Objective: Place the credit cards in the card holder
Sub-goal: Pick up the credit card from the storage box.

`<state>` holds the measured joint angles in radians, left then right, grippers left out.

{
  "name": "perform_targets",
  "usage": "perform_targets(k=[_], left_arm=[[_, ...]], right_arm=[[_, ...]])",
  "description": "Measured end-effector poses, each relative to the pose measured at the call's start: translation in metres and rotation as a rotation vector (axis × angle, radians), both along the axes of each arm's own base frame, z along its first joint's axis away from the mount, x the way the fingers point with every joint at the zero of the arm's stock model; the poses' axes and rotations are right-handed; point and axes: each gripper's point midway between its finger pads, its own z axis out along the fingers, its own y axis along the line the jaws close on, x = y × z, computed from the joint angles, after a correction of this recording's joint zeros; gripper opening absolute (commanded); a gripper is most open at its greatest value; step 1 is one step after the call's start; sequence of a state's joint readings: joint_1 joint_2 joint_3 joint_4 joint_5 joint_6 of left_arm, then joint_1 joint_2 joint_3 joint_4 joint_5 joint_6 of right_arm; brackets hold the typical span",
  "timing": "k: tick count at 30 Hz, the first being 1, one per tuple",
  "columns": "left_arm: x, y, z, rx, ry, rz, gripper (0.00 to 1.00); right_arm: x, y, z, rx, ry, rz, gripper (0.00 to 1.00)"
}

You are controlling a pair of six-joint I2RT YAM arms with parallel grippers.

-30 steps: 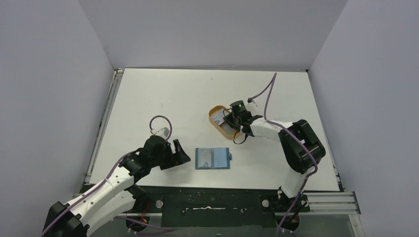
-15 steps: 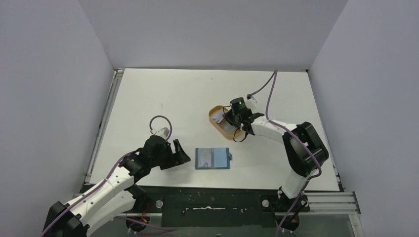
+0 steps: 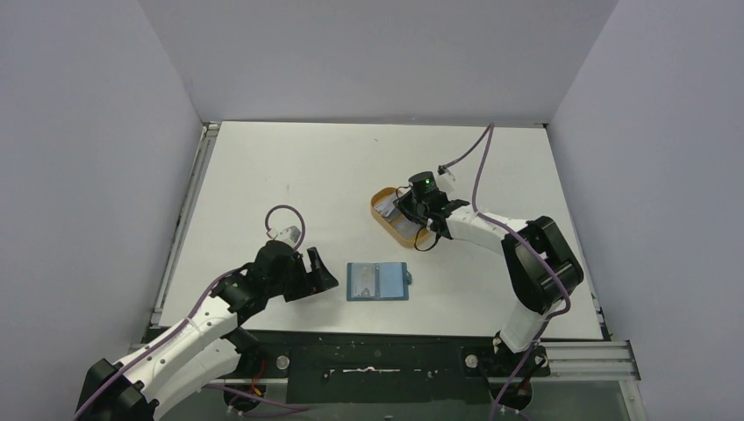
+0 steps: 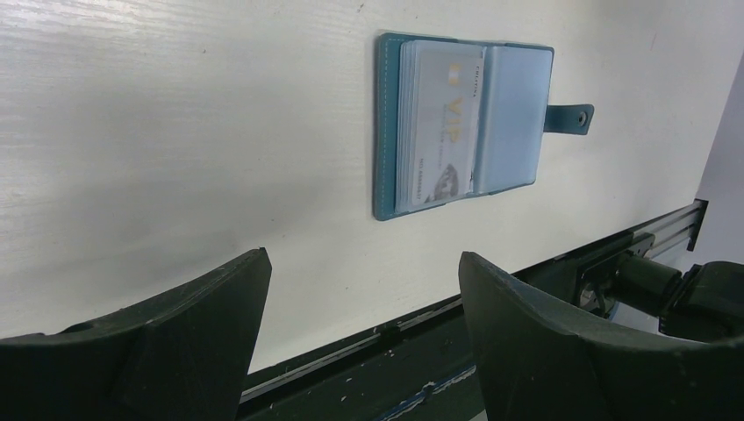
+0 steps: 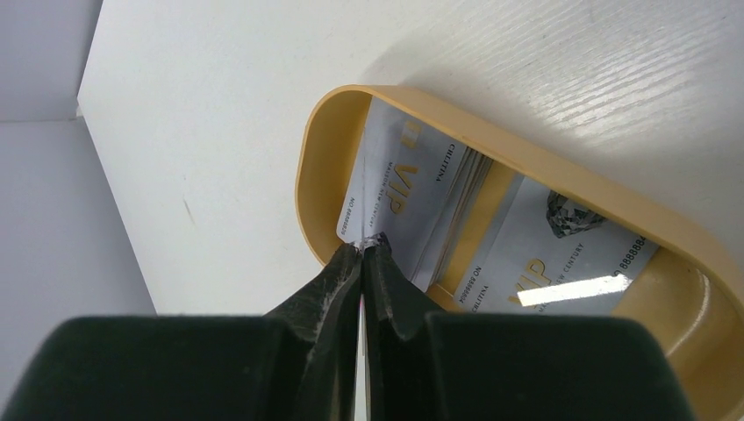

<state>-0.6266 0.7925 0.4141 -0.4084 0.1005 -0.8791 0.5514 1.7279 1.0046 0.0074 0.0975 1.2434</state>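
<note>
Overhead view: the right gripper [image 3: 402,210] reaches down into the orange-tan oval plastic tray [image 3: 376,212] on the white table [image 3: 289,175], with its jaws hidden beneath the wrist. The teal-blue folding card holder [image 3: 377,281] lies open and flat near the front edge, well apart from the tray. The left gripper [image 3: 321,272] hovers just beside it, spread wide and empty. No print is readable from up here. The holder looks unrestrained, so a card pushed at a pocket could simply slide it along.

Left wrist view: the left gripper [image 4: 361,263] has both fingers [image 4: 175,333] far apart, holding nothing. The card holder [image 4: 513,105] shows a silvery card [image 4: 439,123] already in its left clear pocket, marked "VIP" in gold. The smaller dark lines are too fine to read. The snap tab [image 4: 568,117] sticks out to the side, where an incoming card could catch on it.

Right wrist view: the right gripper [image 5: 364,254] is pinched shut on a thin credit card [image 5: 399,189] seen edge-on, already lifted above the stack against the tray [image 5: 303,175] wall. Only the very tips hold a thin, slick edge, so the card may twist or slip free when carried. The print on the stack reads "VIP", apparently "CHILTINA", and "NO" followed by eights. A loose card [image 5: 561,254] on the tray floor repeats this beside a diamond picture.
</note>
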Motion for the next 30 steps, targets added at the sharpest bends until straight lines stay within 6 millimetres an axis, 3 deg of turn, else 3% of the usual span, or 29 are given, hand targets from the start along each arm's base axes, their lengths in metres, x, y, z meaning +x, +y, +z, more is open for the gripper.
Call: perform_targets(k=[4,7,11,15,19,22,26,30], left_arm=[[0.001,0.001,0.001,0.003,-0.007,0.006,0.77],[0.001,0.003,0.002,0.007,-0.014,0.012,0.77],[0.001,0.007,0.006,0.022,-0.029,0.015,0.77],[0.005,0.008,0.02,0.024,-0.069,0.012,0.77],[0.008,0.009,0.033,0.012,-0.117,0.012,0.77],[0.009,0.01,0.037,0.006,-0.137,0.015,0.77],[0.009,0.01,0.039,0.002,-0.146,0.012,0.77],[0.008,0.008,0.04,-0.004,-0.151,-0.008,0.77]], right_arm=[[0.0,-0.002,0.006,0.006,-0.007,-0.005,0.0],[-0.004,-0.007,0.027,0.027,-0.022,-0.005,0.0],[-0.017,-0.02,0.081,0.109,-0.061,0.037,0.0],[-0.035,-0.043,0.147,0.25,-0.121,0.11,0.0],[-0.067,-0.06,0.214,0.434,-0.205,0.189,0.0],[-0.111,-0.047,0.253,0.551,-0.248,0.331,0.0],[-0.16,-0.033,0.275,0.616,-0.248,0.485,0.0],[-0.184,-0.036,0.271,0.591,-0.223,0.538,0.0]])
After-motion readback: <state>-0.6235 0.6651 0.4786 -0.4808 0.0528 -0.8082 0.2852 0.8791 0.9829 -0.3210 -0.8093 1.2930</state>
